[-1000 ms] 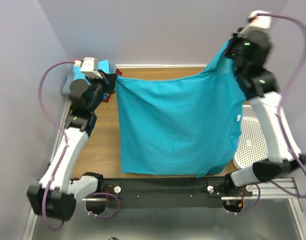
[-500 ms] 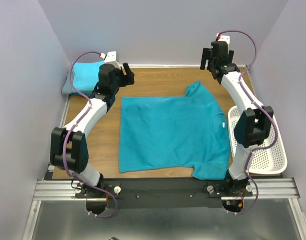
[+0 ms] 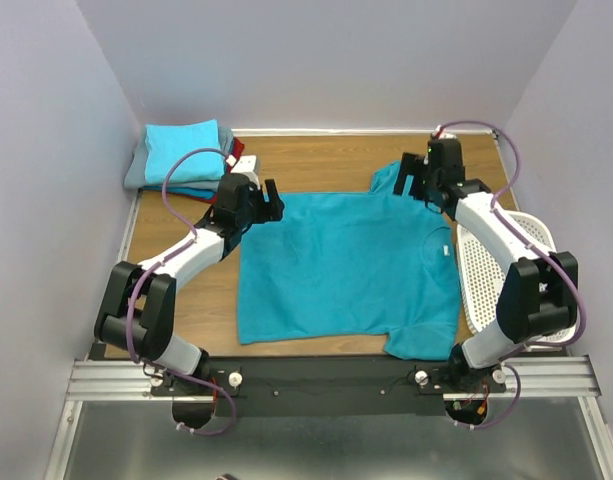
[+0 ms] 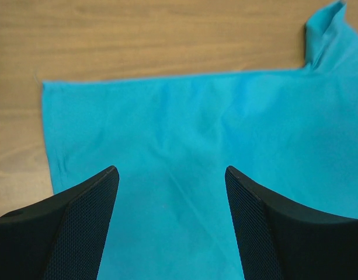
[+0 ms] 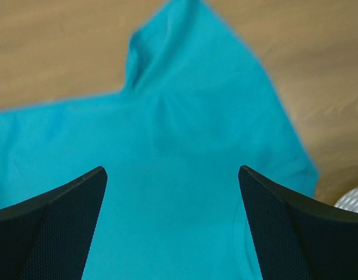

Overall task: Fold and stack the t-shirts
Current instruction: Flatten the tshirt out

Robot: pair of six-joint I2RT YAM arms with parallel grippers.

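Teal t-shirt [image 3: 351,265]: spread flat at the centre of the counter [image 3: 201,310], collar toward the right edge. Folded t-shirts [image 3: 181,155]: stacked in the far left corner. Left gripper [image 3: 267,201] and right gripper [image 3: 410,181]: both wide apart, empty, over the shirt's far edge.

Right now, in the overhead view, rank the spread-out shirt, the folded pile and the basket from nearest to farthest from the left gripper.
1. The spread-out shirt, right beneath the left gripper, mid-table.
2. The folded pile, in the far left corner.
3. The basket, over at the right edge.
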